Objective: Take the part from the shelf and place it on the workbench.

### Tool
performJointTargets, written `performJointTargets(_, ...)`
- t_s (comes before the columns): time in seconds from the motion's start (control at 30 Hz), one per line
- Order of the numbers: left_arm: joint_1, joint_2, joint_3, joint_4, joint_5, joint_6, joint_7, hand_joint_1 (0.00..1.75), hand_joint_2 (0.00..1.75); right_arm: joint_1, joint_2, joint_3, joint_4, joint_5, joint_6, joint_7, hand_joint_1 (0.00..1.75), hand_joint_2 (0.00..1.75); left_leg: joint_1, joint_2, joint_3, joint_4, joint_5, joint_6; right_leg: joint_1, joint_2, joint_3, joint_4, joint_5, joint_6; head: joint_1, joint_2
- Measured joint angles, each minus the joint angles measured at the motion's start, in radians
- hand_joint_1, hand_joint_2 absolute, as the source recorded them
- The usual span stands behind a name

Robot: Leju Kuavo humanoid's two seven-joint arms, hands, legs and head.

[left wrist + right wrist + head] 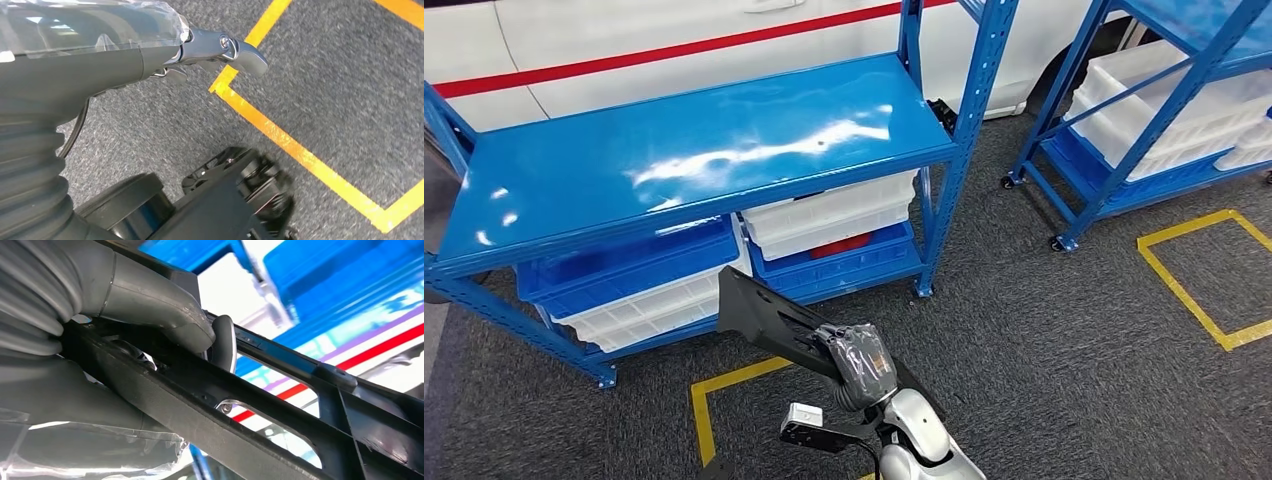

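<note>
The part (762, 314) is a long flat black plastic bracket with cut-out openings. My right hand (860, 362), wrapped in clear film, grips it partway along and holds it out in front of the blue shelf (694, 150), above the carpet. In the right wrist view the thumb (160, 305) lies over a bar of the part (280, 405) and darker fingers curl around it from the other side. My left hand (115, 55) hangs over the floor, its fingers (247, 54) stretched out and holding nothing.
The shelf's blue top board is bare and glossy. White and blue bins (834, 225) sit on its lower level. A second blue rack (1164, 110) with white bins stands at the right. Yellow tape squares (1214, 275) mark the grey carpet. A white car with a red stripe (674, 50) is behind.
</note>
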Motion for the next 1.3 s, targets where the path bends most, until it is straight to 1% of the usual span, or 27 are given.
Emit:
performJointTargets(0.03,0.001,0.0,0.0,0.0,0.0,-0.001,0.0,0.0,1.75,0.009,0.001,-0.007,-0.006,0.003,0.0,0.0,1.75,1.75,0.0,-0.003,0.022,-0.04,0.028,0.004,0.001,0.009,0.0,0.001,0.001,0.001,0.0,0.0)
performJointTargets(0.07,0.001,0.0,0.001,0.0,0.0,-0.001,0.0,0.0,1.75,0.017,0.002,-0.014,-0.012,0.006,0.0,0.0,1.75,1.75,-0.001,-0.014,0.057,-0.111,0.065,0.01,0.002,0.019,0.001,0.001,0.002,0.002,0.0,0.0)
performJointTargets(0.13,0.001,0.002,0.005,0.0,-0.002,0.0,0.001,0.0,1.75,0.024,0.007,-0.025,-0.021,0.011,0.0,0.0,1.75,1.75,-0.002,-0.048,0.118,-0.235,0.109,0.022,0.003,0.039,-0.003,0.004,0.005,0.008,0.0,0.0)
performJointTargets(0.17,0.002,0.003,0.006,0.0,-0.004,0.0,0.002,0.0,1.75,0.026,0.01,-0.029,-0.024,0.013,0.0,0.0,1.75,1.75,-0.003,-0.061,0.134,-0.269,0.116,0.026,0.001,0.048,-0.007,0.005,0.008,0.013,0.0,0.0)
performJointTargets(0.2,0.002,0.004,0.007,0.0,-0.007,0.001,0.004,0.0,1.75,0.028,0.011,-0.034,-0.026,0.014,0.001,0.0,1.75,1.75,-0.005,-0.063,0.137,-0.278,0.113,0.028,-0.001,0.055,-0.012,0.005,0.012,0.019,0.0,0.0)
performJointTargets(0.27,0.001,0.003,0.008,0.0,-0.013,0.002,0.009,0.0,1.75,0.035,0.012,-0.043,-0.03,0.014,0.0,-0.001,1.75,1.75,-0.004,-0.048,0.138,-0.29,0.12,0.034,-0.004,0.063,-0.018,0.004,0.017,0.032,0.0,0.0)
performJointTargets(0.33,-0.001,0.002,0.008,0.0,-0.016,0.003,0.012,0.0,1.75,0.041,0.012,-0.054,-0.034,0.014,0.0,-0.001,1.75,1.75,0.001,-0.03,0.14,-0.306,0.132,0.045,0.0,0.035,-0.036,0.041,-0.012,0.042,0.0,0.0)
performJointTargets(0.4,0.0,0.002,0.009,0.0,-0.017,0.004,0.014,0.0,1.75,0.044,0.013,-0.063,-0.038,0.015,-0.001,-0.001,1.75,1.75,0.002,-0.01,0.139,-0.312,0.138,0.051,-0.002,-0.003,-0.087,0.153,-0.077,0.049,0.0,0.0)
performJointTargets(0.43,0.002,0.002,0.009,0.0,-0.017,0.006,0.014,0.0,1.75,0.047,0.013,-0.067,-0.039,0.015,-0.001,-0.001,1.75,1.75,0.001,0.002,0.137,-0.311,0.139,0.052,-0.005,-0.012,-0.115,0.217,-0.104,0.053,0.0,0.0)
performJointTargets(0.47,0.003,0.002,0.01,0.0,-0.018,0.007,0.015,0.0,1.75,0.052,0.014,-0.071,-0.04,0.015,0.0,-0.001,1.75,1.75,0.0,0.013,0.135,-0.31,0.139,0.052,-0.009,-0.017,-0.134,0.263,-0.118,0.057,0.0,0.0)
performJointTargets(0.5,0.003,0.002,0.01,0.0,-0.018,0.009,0.015,0.0,1.75,0.058,0.014,-0.075,-0.041,0.016,0.0,-0.001,1.75,1.75,0.0,0.024,0.134,-0.308,0.138,0.051,-0.012,-0.021,-0.134,0.27,-0.112,0.061,0.0,0.0)
performJointTargets(0.53,0.003,0.001,0.012,0.0,-0.017,0.009,0.014,0.0,1.75,0.062,0.014,-0.078,-0.043,0.017,0.0,-0.001,1.75,1.75,0.0,0.033,0.133,-0.306,0.137,0.05,-0.015,-0.026,-0.116,0.24,-0.09,0.063,0.0,0.0)
performJointTargets(0.6,0.003,0.001,0.017,0.0,-0.016,0.01,0.012,0.0,1.75,0.066,0.017,-0.084,-0.049,0.021,0.001,-0.003,1.75,1.75,-0.002,0.05,0.132,-0.299,0.133,0.043,-0.016,-0.057,-0.04,0.104,-0.034,0.061,0.0,0.0)
performJointTargets(0.67,0.002,0.001,0.022,0.0,-0.016,0.012,0.011,0.0,1.75,0.066,0.021,-0.089,-0.056,0.026,0.001,-0.005,1.75,1.75,-0.007,0.063,0.131,-0.292,0.128,0.033,-0.01,-0.083,0.006,0.013,-0.01,0.05,0.0,0.0)
performJointTargets(0.7,0.002,0.001,0.024,0.0,-0.018,0.014,0.011,0.0,1.75,0.067,0.023,-0.092,-0.058,0.028,0.001,-0.006,1.75,1.75,-0.009,0.069,0.131,-0.292,0.127,0.027,-0.006,-0.085,0.007,0.004,-0.012,0.043,0.0,0.0)
performJointTargets(0.77,0.002,0.0,0.025,0.0,-0.024,0.02,0.013,0.0,1.75,0.071,0.026,-0.097,-0.061,0.029,0.001,-0.007,1.75,1.75,-0.008,0.076,0.131,-0.292,0.126,0.013,-0.006,-0.067,0.003,0.0,-0.005,0.03,0.0,0.0)
performJointTargets(0.83,0.002,0.0,0.025,0.0,-0.028,0.025,0.013,0.0,1.75,0.074,0.027,-0.102,-0.062,0.03,0.0,-0.007,1.75,1.75,-0.003,0.052,0.12,-0.262,0.097,0.003,-0.01,-0.051,0.001,-0.007,0.003,0.016,0.0,0.0)
performJointTargets(0.9,0.005,0.0,0.025,0.0,-0.032,0.031,0.013,0.0,1.75,0.075,0.031,-0.104,-0.064,0.03,0.0,-0.008,1.75,1.75,0.0,0.014,0.075,-0.15,0.028,-0.001,-0.01,-0.033,-0.002,-0.009,0.009,0.006,0.0,0.0)
performJointTargets(0.93,0.008,0.0,0.025,0.0,-0.033,0.035,0.013,0.0,1.75,0.076,0.033,-0.104,-0.065,0.03,0.0,-0.008,1.75,1.75,0.0,0.006,0.045,-0.079,-0.004,-0.002,-0.008,-0.023,-0.005,-0.009,0.011,0.003,0.0,0.0)
performJointTargets(0.97,0.011,0.001,0.025,0.0,-0.035,0.038,0.013,0.0,1.75,0.078,0.034,-0.104,-0.065,0.031,0.0,-0.008,1.75,1.75,0.0,0.001,0.021,-0.022,-0.024,-0.003,-0.007,-0.012,-0.007,-0.008,0.012,0.002,0.0,0.0)
performJointTargets(1.0,0.012,0.001,0.025,0.0,-0.036,0.041,0.012,0.0,1.75,0.08,0.034,-0.105,-0.065,0.031,0.0,-0.009,1.75,1.75,0.0,-0.001,0.012,0.0,-0.023,-0.002,-0.005,-0.001,-0.008,-0.007,0.013,0.001,0.0,0.0)
performJointTargets(1.03,0.013,0.001,0.025,0.0,-0.036,0.044,0.012,0.0,1.75,0.082,0.034,-0.105,-0.065,0.031,0.0,-0.009,1.75,1.75,0.0,-0.002,0.022,-0.017,-0.003,0.0,-0.005,0.011,-0.009,-0.005,0.014,0.001,0.0,0.0)
performJointTargets(1.07,0.013,0.001,0.025,0.0,-0.036,0.045,0.012,0.0,1.75,0.083,0.034,-0.106,-0.065,0.031,0.001,-0.009,1.75,1.75,0.0,-0.007,0.049,-0.073,0.032,0.003,-0.004,0.022,-0.009,-0.003,0.014,0.002,0.0,0.0)
performJointTargets(1.13,0.014,0.002,0.027,0.0,-0.036,0.049,0.011,0.0,1.75,0.083,0.037,-0.106,-0.065,0.031,0.002,-0.009,1.75,1.75,0.001,-0.045,0.114,-0.214,0.091,0.012,-0.004,0.044,-0.012,0.001,0.016,0.007,0.0,0.0)
performJointTargets(1.2,0.015,0.004,0.03,0.0,-0.036,0.056,0.01,0.0,1.75,0.083,0.044,-0.107,-0.066,0.031,0.005,-0.009,1.75,1.75,0.0,-0.076,0.142,-0.282,0.107,0.019,-0.007,0.062,-0.022,0.004,0.021,0.018,0.0,0.0)
performJointTargets(1.27,0.016,0.004,0.035,0.0,-0.035,0.064,0.008,0.0,1.75,0.083,0.048,-0.107,-0.066,0.032,0.01,-0.01,1.75,1.75,-0.001,-0.067,0.142,-0.289,0.111,0.027,-0.009,0.076,-0.03,0.002,0.028,0.032,0.0,0.0)
performJointTargets(1.3,0.017,0.004,0.037,0.0,-0.035,0.068,0.008,0.0,1.75,0.083,0.049,-0.107,-0.067,0.032,0.013,-0.01,1.75,1.75,0.001,-0.057,0.143,-0.294,0.116,0.033,-0.008,0.067,-0.033,0.005,0.026,0.037,0.0,0.0)
